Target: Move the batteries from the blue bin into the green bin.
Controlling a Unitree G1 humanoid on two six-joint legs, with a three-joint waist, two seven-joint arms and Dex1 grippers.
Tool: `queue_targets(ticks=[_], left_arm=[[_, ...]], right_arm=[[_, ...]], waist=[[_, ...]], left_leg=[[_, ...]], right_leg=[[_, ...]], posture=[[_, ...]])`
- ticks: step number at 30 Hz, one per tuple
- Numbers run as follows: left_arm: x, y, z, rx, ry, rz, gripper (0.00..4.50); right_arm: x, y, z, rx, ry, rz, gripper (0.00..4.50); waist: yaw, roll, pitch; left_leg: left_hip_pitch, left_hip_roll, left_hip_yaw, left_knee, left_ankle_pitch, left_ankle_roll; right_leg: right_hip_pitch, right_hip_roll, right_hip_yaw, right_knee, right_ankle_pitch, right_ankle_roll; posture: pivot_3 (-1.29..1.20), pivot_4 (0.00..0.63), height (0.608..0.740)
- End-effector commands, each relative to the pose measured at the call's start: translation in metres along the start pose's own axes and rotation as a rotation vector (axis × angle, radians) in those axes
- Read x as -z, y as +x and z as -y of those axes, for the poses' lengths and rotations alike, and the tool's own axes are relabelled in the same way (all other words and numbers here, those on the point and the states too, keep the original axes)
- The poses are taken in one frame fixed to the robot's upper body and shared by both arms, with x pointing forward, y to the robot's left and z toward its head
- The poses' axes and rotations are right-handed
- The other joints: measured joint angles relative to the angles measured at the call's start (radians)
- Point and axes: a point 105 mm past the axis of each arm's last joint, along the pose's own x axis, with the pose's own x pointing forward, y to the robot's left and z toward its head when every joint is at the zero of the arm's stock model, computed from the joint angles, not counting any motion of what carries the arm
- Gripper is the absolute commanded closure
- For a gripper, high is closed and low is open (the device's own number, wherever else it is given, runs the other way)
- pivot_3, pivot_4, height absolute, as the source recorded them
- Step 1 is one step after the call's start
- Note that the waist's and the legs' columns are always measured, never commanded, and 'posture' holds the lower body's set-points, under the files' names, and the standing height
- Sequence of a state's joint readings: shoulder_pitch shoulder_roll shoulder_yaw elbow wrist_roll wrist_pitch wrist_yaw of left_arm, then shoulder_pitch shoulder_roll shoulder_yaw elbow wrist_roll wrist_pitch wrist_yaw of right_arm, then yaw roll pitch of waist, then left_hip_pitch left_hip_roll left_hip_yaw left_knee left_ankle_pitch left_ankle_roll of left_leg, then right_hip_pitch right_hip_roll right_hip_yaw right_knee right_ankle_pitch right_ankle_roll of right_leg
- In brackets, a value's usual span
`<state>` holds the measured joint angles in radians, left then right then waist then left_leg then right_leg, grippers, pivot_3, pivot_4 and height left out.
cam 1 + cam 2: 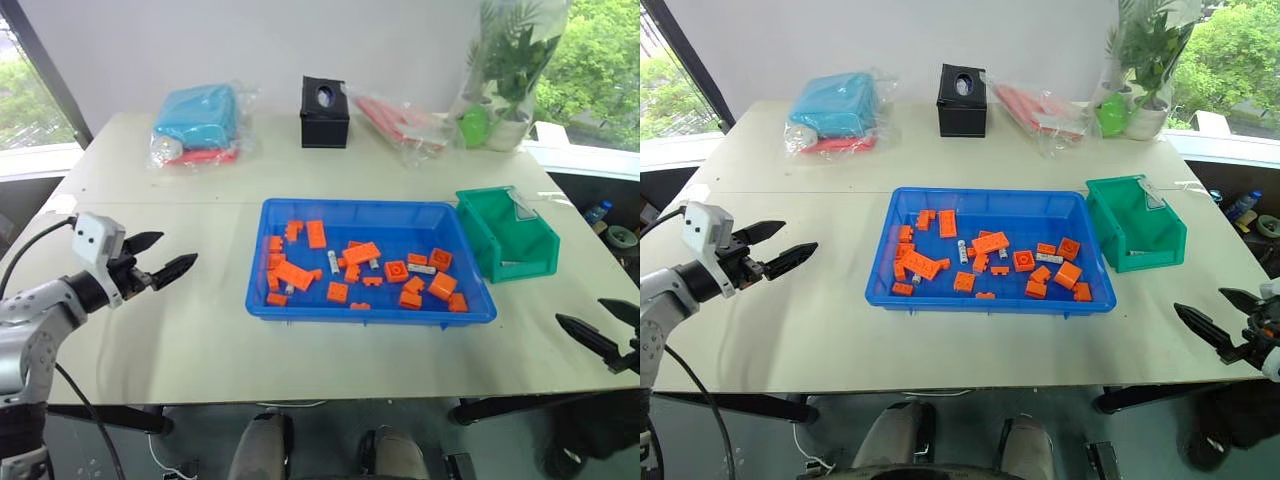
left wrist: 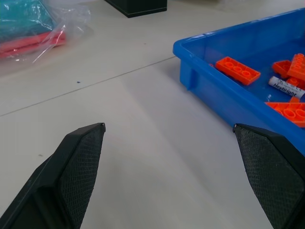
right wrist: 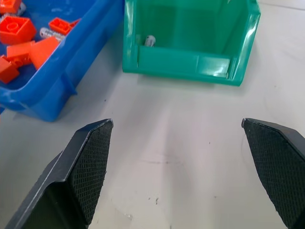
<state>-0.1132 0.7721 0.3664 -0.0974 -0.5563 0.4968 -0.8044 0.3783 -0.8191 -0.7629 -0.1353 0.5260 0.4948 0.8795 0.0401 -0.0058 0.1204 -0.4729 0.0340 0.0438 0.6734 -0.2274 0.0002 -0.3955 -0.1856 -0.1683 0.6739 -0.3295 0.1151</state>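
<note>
Both tools stand wide with nothing between their fingers. I see my left tool hovering over the bare bench well to the left of the blue bin, pointing toward it. My right tool hangs near the bench's right front edge, aimed at the green bin, well short of it.

I count a few batteries lying flat on the floor of the blue bin among the orange blocks. One left of centre has its long axis running roughly front to back. Another, toward the right end, lies across the bin, its long axis left to right. In the left wrist view a battery with printed lettering lies flat beside orange blocks.

Just right of the blue bin stands the green bin, its cut-away front facing the bench's front edge. In the right wrist view I see one battery already inside it, tucked in a corner on the side toward the blue bin; I cannot tell its long axis.
</note>
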Motion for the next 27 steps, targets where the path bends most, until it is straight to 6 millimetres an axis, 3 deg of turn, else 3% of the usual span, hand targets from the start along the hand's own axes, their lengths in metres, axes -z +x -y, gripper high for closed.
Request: queue_targets(ticks=[1,8,15,19,21,24,27], left_arm=[[-0.01,0.004,0.001,0.006,0.027,0.033,0.0],[-0.014,0.005,0.004,0.004,0.012,0.058,0.0],[-0.013,-0.004,0.021,0.073,0.016,0.021,0.0],[-0.026,-0.012,0.047,0.242,0.039,-0.013,0.0],[-0.031,-0.014,0.053,0.285,0.052,-0.027,0.0],[-0.041,-0.016,0.061,0.336,0.092,-0.036,0.0],[-0.046,-0.018,0.063,0.351,0.108,-0.035,0.0]], right_arm=[[-0.015,-0.008,0.006,0.037,-0.033,0.05,0.05],[-0.03,-0.001,0.01,0.03,-0.049,0.066,0.05],[-0.064,0.021,-0.01,-0.107,-0.117,0.106,0.05],[-0.115,0.057,-0.059,-0.324,-0.216,0.187,0.05],[-0.131,0.071,-0.077,-0.391,-0.229,0.212,0.05],[-0.155,0.108,-0.134,-0.556,-0.263,0.249,0.05],[-0.165,0.13,-0.177,-0.661,-0.289,0.251,0.05]], waist=[[0.0,0.0,0.0],[-0.002,0.0,0.0],[-0.001,-0.002,0.002],[-0.014,0.0,0.009],[-0.025,0.0,0.011],[-0.03,-0.001,0.012],[-0.035,-0.004,0.012]], left_leg=[[0.0,0.0,0.0,0.0,0.0,0.0],[0.001,0.0,0.001,0.0,0.0,0.0],[0.005,0.0,0.002,-0.001,0.0,0.0],[0.01,0.0,0.002,-0.004,0.0,0.0],[0.011,0.0,0.0,-0.009,0.0,0.0],[0.011,0.0,0.001,-0.01,0.0,0.0],[0.011,0.0,0.001,-0.01,0.0,0.0]], right_leg=[[0.0,0.0,0.0,0.0,0.0,0.0],[0.0,0.0,0.0,0.0,0.0,0.0],[0.003,-0.001,0.0,0.0,0.0,-0.001],[0.003,-0.002,0.001,-0.002,0.001,-0.003],[0.003,-0.001,0.0,-0.007,0.002,-0.003],[0.002,-0.001,0.0,-0.005,0.003,-0.006],[-0.001,-0.002,0.0,-0.004,0.01,-0.004]], posture=[[0.0,0.15,0.636],[0.0,0.15,0.636],[0.0,0.15,0.636],[0.0,0.15,0.636],[0.0,0.15,0.636],[0.0,0.15,0.636],[0.0,0.15,0.636]])
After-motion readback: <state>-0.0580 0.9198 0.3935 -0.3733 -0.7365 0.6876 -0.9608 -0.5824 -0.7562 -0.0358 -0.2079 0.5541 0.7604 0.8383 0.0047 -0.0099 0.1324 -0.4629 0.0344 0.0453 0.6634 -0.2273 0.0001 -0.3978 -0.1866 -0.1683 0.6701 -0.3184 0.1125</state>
